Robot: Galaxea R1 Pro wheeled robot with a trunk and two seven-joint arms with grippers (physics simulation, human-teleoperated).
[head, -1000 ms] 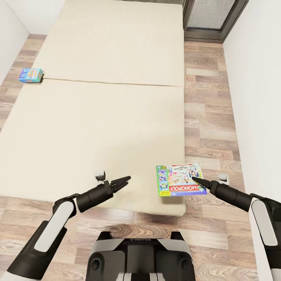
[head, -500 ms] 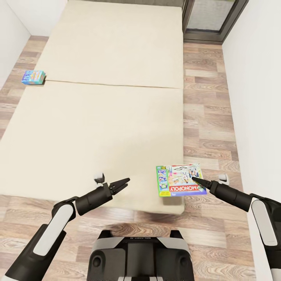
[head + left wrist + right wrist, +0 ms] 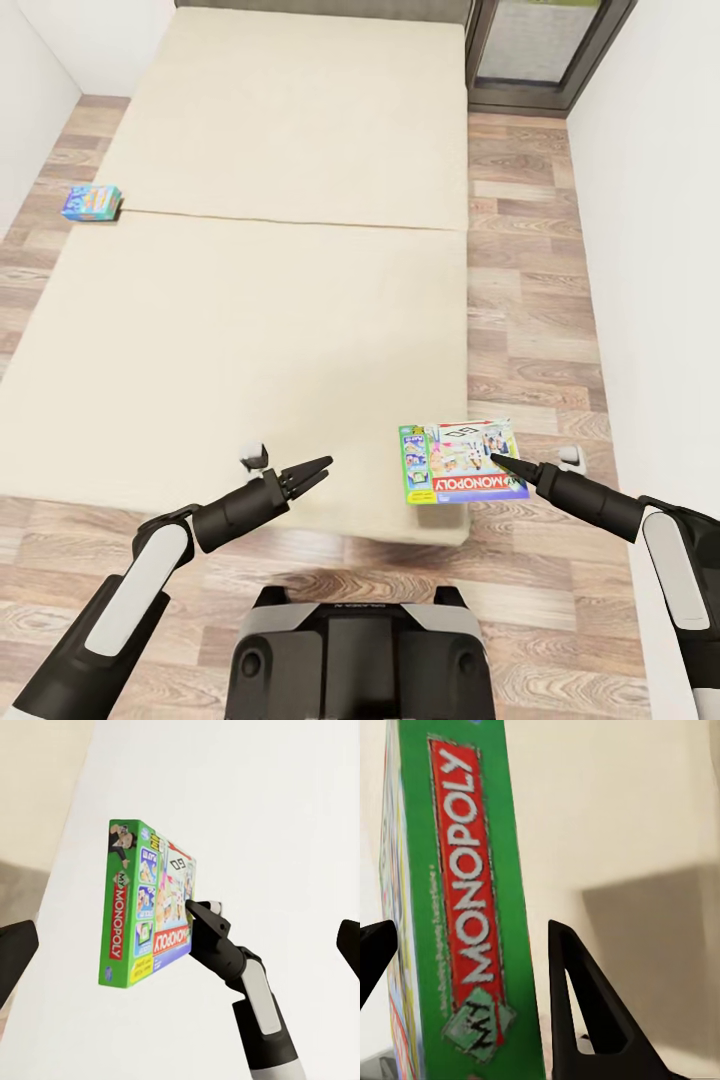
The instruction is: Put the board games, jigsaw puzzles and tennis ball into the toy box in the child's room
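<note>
You are at the first pick from the bed (image 3: 260,300) — the green-white-red Monopoly box (image 3: 462,462) is held up in the air by your right gripper, above the near right corner of the mattress. Your right gripper (image 3: 497,458) has its tip over the right part of the lid; the right wrist view shows the jaws spread, one finger (image 3: 585,1020) on one side of the green side panel (image 3: 472,907) and the other dark tip at the opposite edge of that picture, so the box edge sits between them and is gripped.

Your left gripper (image 3: 312,470) hovers above the mattress, well apart from the box, with its jaws parted and nothing in them; its wrist view looks across at the Monopoly box (image 3: 146,907) and the right arm's tip on it.

The next move, as I judge it, calls for keeping the right jaws closed on that edge and carrying the box level to the toy box — the box is wide and thin, so a shallow bite may let it tip or slide out of the jaws.

The smaller blue game box (image 3: 92,201) waits at the far left edge of the bed.
</note>
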